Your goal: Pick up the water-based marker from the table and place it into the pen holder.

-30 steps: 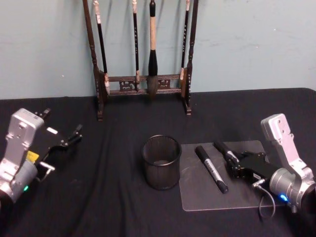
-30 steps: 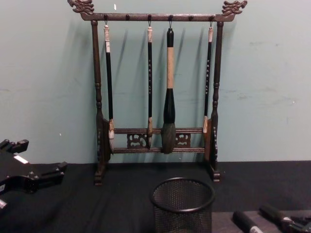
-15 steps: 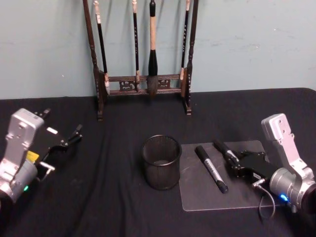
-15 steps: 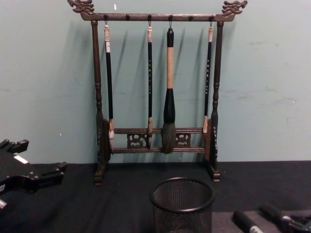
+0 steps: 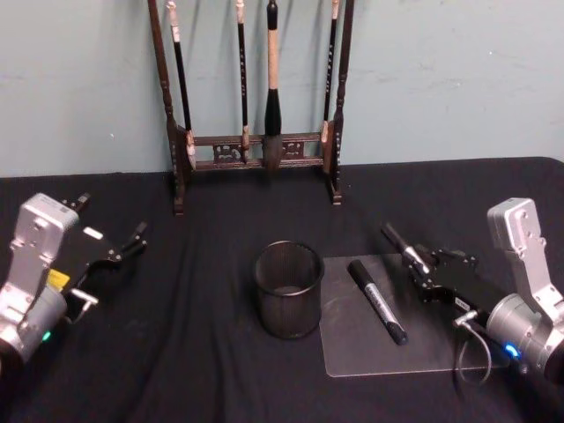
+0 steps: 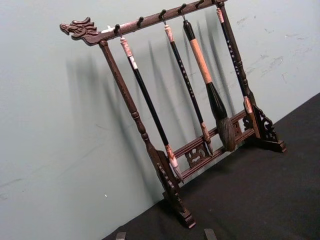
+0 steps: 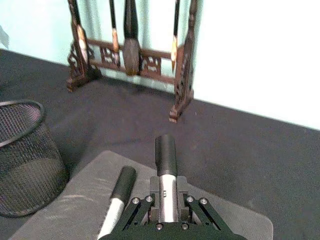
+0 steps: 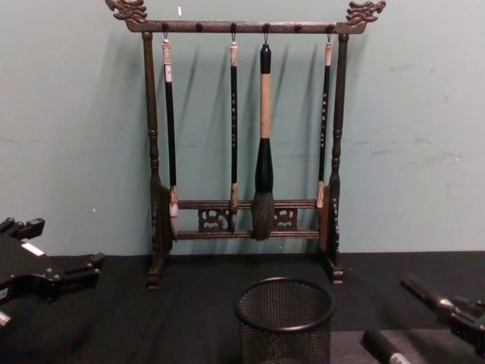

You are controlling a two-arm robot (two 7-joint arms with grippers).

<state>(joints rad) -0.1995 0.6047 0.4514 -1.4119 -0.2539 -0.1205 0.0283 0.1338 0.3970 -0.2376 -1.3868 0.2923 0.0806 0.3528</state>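
Observation:
A black water-based marker with a silver band is clamped in my right gripper, lifted off the table at the grey mat's far right corner. In the right wrist view the marker sticks forward out of the shut fingers. A second black marker lies flat on the mat. The black mesh pen holder stands upright left of the mat, with nothing showing inside it. My left gripper hovers open at the far left, holding nothing.
A tall dark wooden brush rack with several hanging brushes stands at the back of the table against the pale wall. Bare black tabletop lies between the left gripper and the pen holder.
My right gripper has risen with the marker, lifting it off the mat and shifting slightly right and back. The left arm, the pen holder and the second marker have not moved.

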